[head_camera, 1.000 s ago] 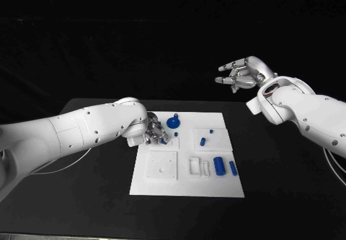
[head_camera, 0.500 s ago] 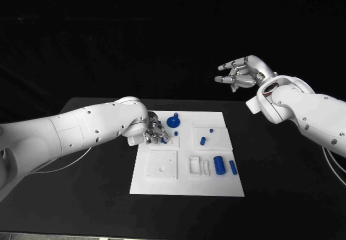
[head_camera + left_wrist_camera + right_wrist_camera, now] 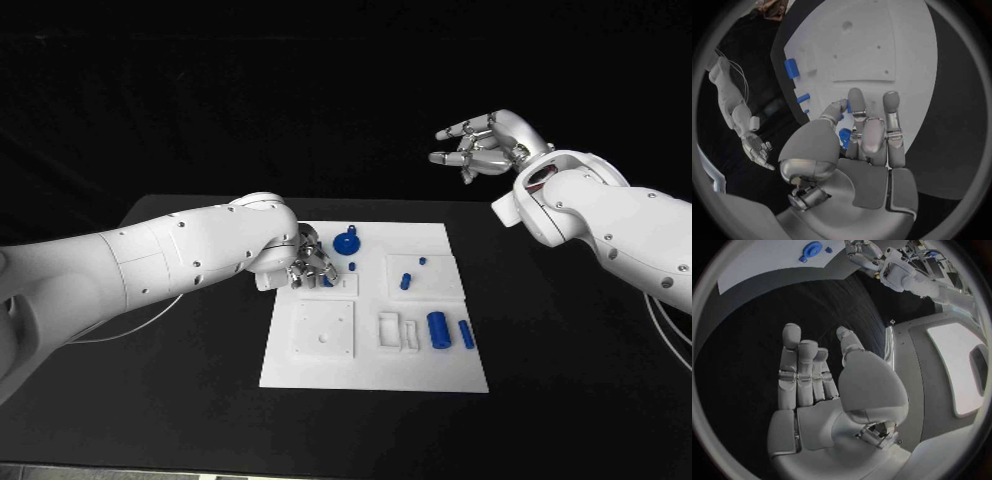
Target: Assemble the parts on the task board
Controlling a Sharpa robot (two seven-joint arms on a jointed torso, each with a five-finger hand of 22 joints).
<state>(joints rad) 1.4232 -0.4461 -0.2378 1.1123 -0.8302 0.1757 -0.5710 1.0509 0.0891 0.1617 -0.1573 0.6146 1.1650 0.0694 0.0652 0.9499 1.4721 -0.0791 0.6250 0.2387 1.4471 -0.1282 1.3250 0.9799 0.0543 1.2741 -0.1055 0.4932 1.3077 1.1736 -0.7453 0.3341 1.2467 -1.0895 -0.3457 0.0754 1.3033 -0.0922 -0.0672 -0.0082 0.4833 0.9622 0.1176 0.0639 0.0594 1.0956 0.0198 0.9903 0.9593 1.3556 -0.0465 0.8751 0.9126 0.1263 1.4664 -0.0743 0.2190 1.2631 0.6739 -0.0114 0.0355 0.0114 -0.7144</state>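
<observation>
The white task board (image 3: 372, 370) lies mid-table. My left hand (image 3: 309, 265) rests over its far left corner, thumb and fingers closed round a small blue part (image 3: 844, 138) that also peeks out under the fingers (image 3: 329, 281). Just beyond the hand stands a round blue knob part (image 3: 346, 242), with a small blue peg (image 3: 352, 267) beside it. Further right lie a short blue piece (image 3: 405, 282), a blue cylinder (image 3: 438, 331) and a blue bar (image 3: 466, 335). My right hand (image 3: 483, 148) hangs high beyond the board's far right corner, fingers apart and holding nothing (image 3: 817, 385).
White blocks (image 3: 391, 331) stand on the board beside the blue cylinder, and a raised square plate (image 3: 325, 330) takes the near left. Black table (image 3: 577, 340) surrounds the board. The right wrist view catches the board's edge (image 3: 767, 262) and the knob part (image 3: 812, 248).
My left hand has edged slightly to the right over the board's corner. The right hand has stayed put in the air.
</observation>
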